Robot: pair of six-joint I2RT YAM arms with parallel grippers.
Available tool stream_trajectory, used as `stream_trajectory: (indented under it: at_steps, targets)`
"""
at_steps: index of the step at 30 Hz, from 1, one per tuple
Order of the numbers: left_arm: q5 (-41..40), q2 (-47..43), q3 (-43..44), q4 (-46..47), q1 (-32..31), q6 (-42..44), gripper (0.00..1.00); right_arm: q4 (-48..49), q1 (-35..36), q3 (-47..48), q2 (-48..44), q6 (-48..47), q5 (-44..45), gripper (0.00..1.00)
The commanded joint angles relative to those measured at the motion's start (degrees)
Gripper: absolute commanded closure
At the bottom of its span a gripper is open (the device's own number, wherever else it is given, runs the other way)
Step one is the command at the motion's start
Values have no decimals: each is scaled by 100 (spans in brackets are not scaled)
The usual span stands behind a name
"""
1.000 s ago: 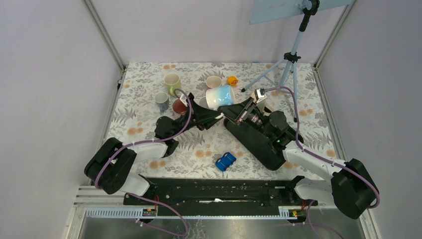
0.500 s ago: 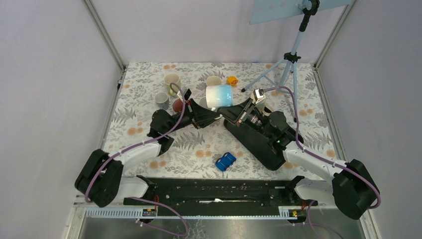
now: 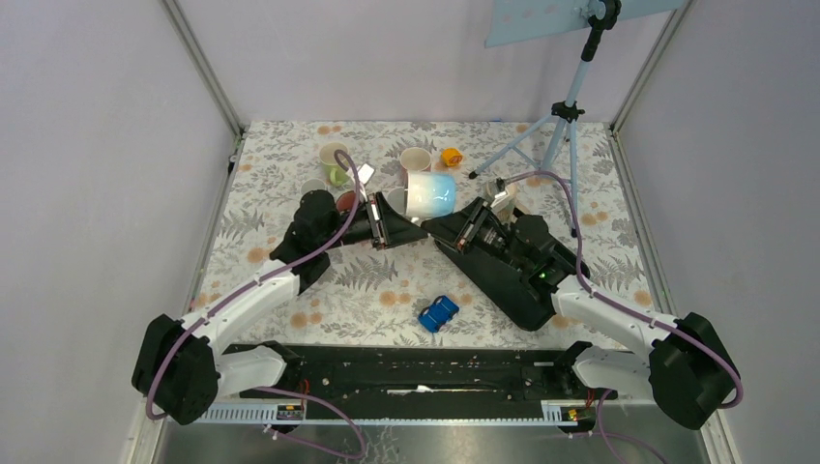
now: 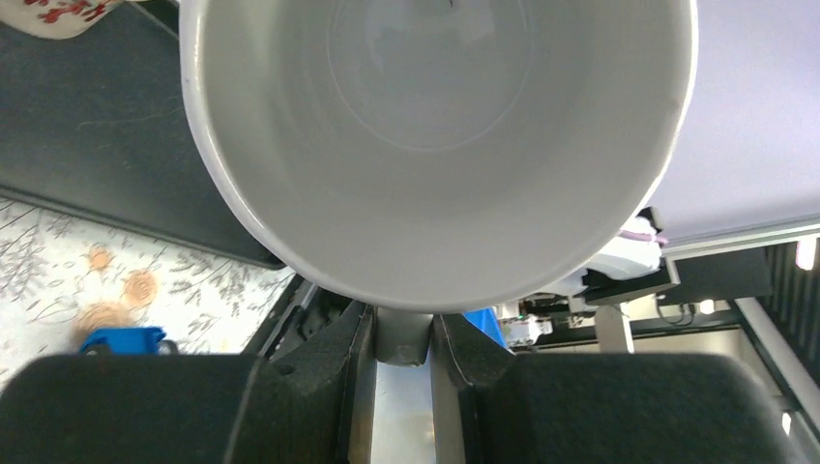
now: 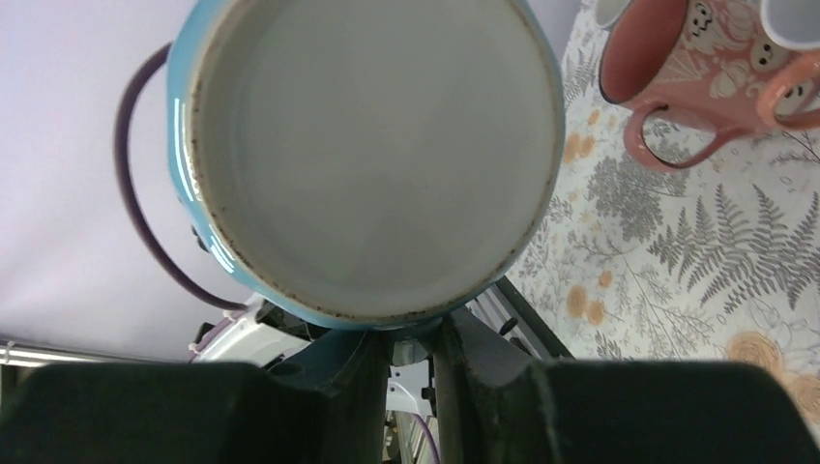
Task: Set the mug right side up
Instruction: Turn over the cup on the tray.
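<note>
Nearest, a blue toy car [image 3: 438, 312] lies on the floral tablecloth [image 3: 387, 280], just left of a black case [image 3: 493, 275] over which the right arm is stretched. Beyond these, at mid-table, the blue-and-white mug [image 3: 432, 193] is held clear of the cloth on its side, mouth turned left and base right. The left gripper [image 4: 401, 333] is closed narrowly on a part just under the rim, and the right gripper [image 5: 404, 353] is pinched narrowly at the edge of the base; whether the handle or the wall is gripped cannot be told. Farther back stand a cream mug [image 3: 416, 158], a green mug [image 3: 335, 159] and a tripod [image 3: 566, 116]. The step in hand is judged to be a mid-air passing between the arms, with the mug half turned. Next, one grip probably has to be released so that the mug can be rolled mouth-up and set on bare cloth, away from the other cups.
</note>
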Motion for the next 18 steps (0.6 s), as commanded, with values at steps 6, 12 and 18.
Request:
stream_trajectory:
  at_steps: [6,12,18]
  targets:
    - [-427,-301,569,-1250,50,1158,100,-469,74,217,-110,-627,161,60]
    - [-621,-333,746,-1899,51,1463,100,-975,72,300,-96,-924,244,49]
    - [-1003,-468,903,-2531,47,1819,100,-1242,82,343,2,-1123,179,40]
